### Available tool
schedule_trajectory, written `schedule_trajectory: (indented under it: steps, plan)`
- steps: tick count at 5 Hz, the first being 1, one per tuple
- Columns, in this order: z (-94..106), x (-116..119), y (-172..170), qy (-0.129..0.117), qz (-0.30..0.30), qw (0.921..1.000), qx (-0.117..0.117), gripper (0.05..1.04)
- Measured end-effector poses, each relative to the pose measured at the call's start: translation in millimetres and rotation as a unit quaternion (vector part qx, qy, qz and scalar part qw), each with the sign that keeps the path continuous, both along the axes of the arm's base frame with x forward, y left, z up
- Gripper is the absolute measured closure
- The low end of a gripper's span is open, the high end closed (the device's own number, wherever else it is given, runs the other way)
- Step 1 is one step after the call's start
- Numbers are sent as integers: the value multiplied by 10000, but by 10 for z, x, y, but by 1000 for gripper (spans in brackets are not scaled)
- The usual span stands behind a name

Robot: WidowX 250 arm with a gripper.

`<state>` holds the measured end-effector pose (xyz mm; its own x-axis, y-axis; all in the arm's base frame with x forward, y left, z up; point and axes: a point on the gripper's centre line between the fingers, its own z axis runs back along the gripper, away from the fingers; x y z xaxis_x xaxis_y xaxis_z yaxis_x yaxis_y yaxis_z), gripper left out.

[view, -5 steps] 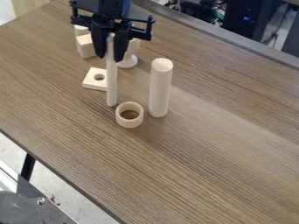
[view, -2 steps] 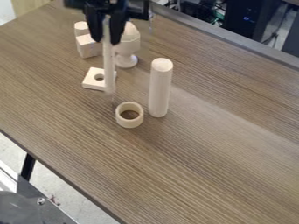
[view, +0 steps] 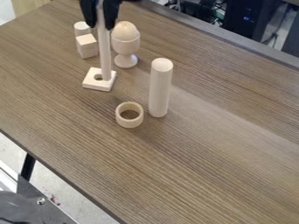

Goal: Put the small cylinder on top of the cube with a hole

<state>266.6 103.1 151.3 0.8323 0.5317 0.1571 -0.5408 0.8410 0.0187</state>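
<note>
At the top of the camera view, the black gripper (view: 100, 22) is shut on the upper part of a thin wooden cylinder (view: 105, 52), which hangs upright. Its lower end overlaps the right part of a flat square block with a round hole (view: 94, 84); whether they touch I cannot tell. The hole lies just left of the cylinder's lower end and is partly visible.
A thick upright cylinder (view: 160, 89) stands right of the square block, with a wooden ring (view: 130, 123) beside its base. Behind are an egg in a cup (view: 125, 43), a small cube (view: 87, 46) and a short cylinder (view: 81, 28).
The gripper has risen and moved slightly left with the thin cylinder, whose lower end went from near the ring to over the square block. The egg and cup are now uncovered.
</note>
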Motion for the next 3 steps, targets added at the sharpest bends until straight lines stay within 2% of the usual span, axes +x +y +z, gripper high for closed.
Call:
schedule_trajectory:
  steps: [3]
  plan:
    - [-87, 97, 191, 126, 208, 9997, -42, 823]
